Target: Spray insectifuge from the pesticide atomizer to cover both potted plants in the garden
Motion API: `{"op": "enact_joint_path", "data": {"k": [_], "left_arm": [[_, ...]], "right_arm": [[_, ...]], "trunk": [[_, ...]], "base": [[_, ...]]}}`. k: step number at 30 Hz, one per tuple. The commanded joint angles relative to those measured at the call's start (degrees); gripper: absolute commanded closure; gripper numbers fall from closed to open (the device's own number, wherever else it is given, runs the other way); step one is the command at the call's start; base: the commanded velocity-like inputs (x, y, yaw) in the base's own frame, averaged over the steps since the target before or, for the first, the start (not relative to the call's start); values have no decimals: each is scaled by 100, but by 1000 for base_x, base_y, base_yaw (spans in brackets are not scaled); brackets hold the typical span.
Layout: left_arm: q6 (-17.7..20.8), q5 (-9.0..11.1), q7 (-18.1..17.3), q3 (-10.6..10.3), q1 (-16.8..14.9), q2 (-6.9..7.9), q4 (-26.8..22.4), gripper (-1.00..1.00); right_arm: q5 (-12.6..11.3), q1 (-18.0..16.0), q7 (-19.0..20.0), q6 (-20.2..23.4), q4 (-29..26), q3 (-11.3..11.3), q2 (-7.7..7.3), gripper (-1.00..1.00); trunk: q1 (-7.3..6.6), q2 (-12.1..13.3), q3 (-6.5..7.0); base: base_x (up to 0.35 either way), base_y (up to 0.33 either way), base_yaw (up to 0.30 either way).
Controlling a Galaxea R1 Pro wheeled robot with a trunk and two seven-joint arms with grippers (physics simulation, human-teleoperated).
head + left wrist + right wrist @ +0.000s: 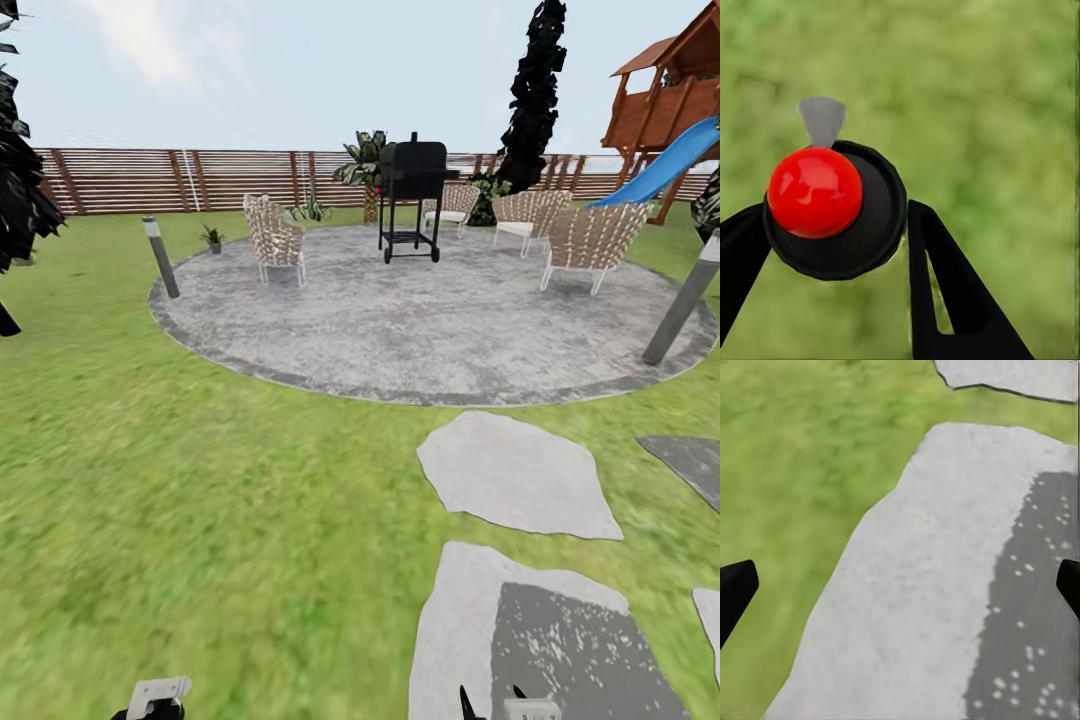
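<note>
My left gripper (836,225) is shut on the pesticide atomizer (815,191), seen end-on as a red cap on a dark round body with a grey nozzle, one black finger on each side. A pale grey part of the gripper pokes up at the bottom left of the head view. One potted plant (213,238) stands on the lawn by the left lamp post, and the other potted plant (310,210) sits behind the left wicker chair. Down at the bottom edge, my right gripper (495,706) is open over a stepping stone (945,585), its fingertips wide apart.
A round grey paved patio (430,320) lies ahead with several wicker chairs (272,238), a black grill (411,195) and two lamp posts (160,256). The slat fence (130,180) closes the back. A play tower with a blue slide (665,165) stands at right. Stepping stones (515,475) cross the lawn.
</note>
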Motion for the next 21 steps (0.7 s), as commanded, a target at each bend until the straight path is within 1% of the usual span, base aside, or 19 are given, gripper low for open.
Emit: {"op": "enact_joint_path", "data": {"k": [1,21], "left_arm": [[-21,-52,-20,51,-4,1,5,100],[-19,-52,-20,51,-4,0,5,100]], "right_arm": [[-6,0,55,-6,-6,-48,2,-100],[-6,0,55,-6,-6,-40,2,-100]], "trunk": [[2,-2,-5],[2,-2,-5]], "base": [[300,-198,0],[300,-198,0]]}}
